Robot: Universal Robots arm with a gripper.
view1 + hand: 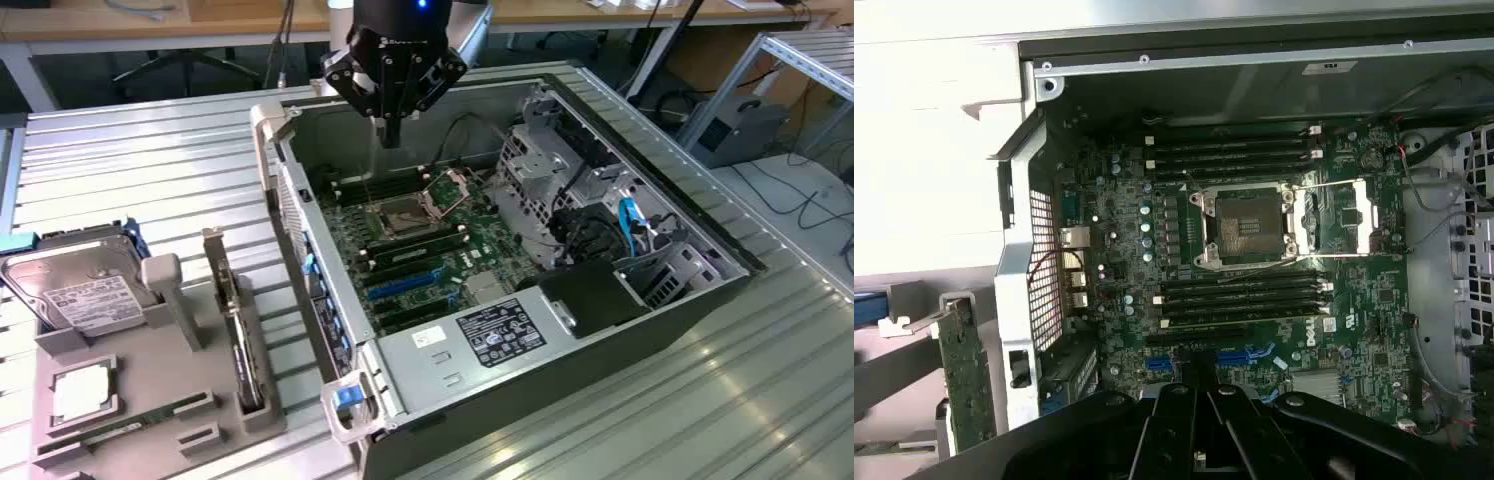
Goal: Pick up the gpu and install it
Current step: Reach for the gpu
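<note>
So the arm hangs straight down over the open PC case (441,375), with the tool (388,132) above the motherboard (441,240) near the CPU socket (400,218), pinched shut on nothing. The gpu (238,340) stands on edge in the grey holder (160,385) on the counter (134,170), just beside the case.

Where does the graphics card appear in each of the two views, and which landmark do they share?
Exterior view: the graphics card stands on edge in the grey holder, at the exterior view's left of the computer case.
Wrist view: the graphics card is outside the case, just beyond its perforated wall.
Shared landmark: the processor socket.
</note>
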